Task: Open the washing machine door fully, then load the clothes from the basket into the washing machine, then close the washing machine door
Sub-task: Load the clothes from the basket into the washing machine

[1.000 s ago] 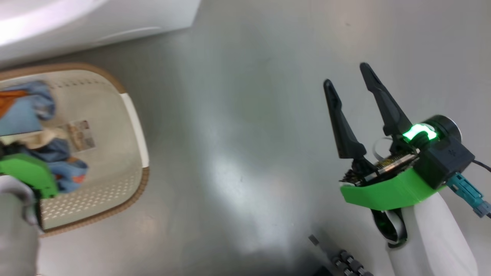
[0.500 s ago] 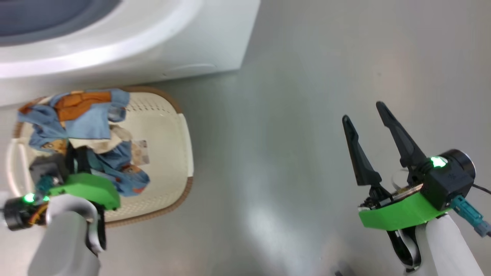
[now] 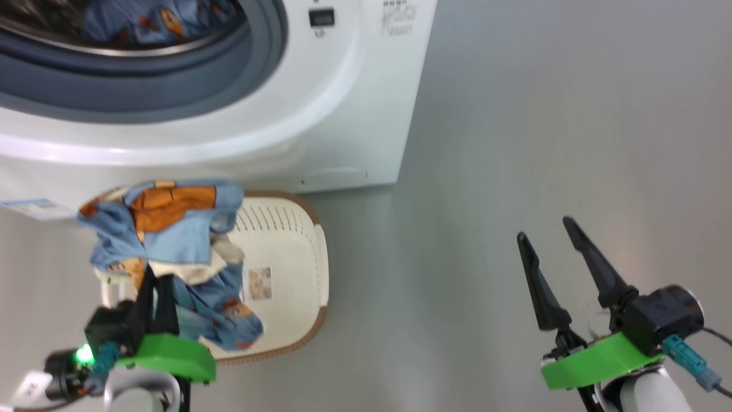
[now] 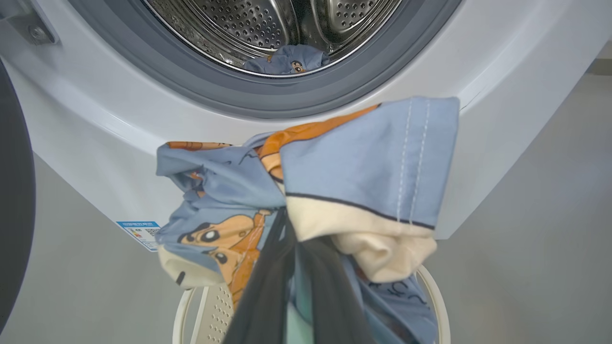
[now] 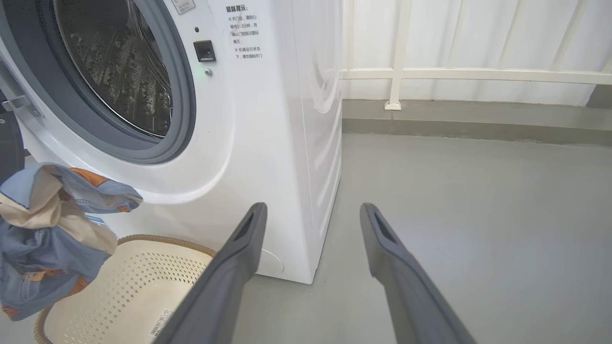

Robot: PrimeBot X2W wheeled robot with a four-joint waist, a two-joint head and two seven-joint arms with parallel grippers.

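My left gripper (image 3: 155, 280) is shut on a bundle of light-blue, cream and orange clothes (image 3: 166, 229), held above the left part of the cream basket (image 3: 294, 246). In the left wrist view the clothes (image 4: 344, 162) drape over my dark fingers (image 4: 267, 296), just below the washing machine's (image 4: 483, 57) open drum, where another blue garment (image 4: 287, 59) lies. The black door rim (image 4: 14, 200) shows at the left edge, swung aside. My right gripper (image 3: 544, 229) stands open over bare floor to the right, with nothing between its fingers (image 5: 239, 258).
The washing machine (image 5: 272, 143) stands on a grey floor (image 3: 514, 143), the basket (image 5: 138, 286) right in front of it. A blue sticker (image 4: 141, 234) is on its lower front. A white railing and wall (image 5: 468, 71) run behind, to the right.
The head camera has swung up, bringing the washing machine into view. My left gripper has lifted the clothes bundle up out of the basket. The right gripper stays open.
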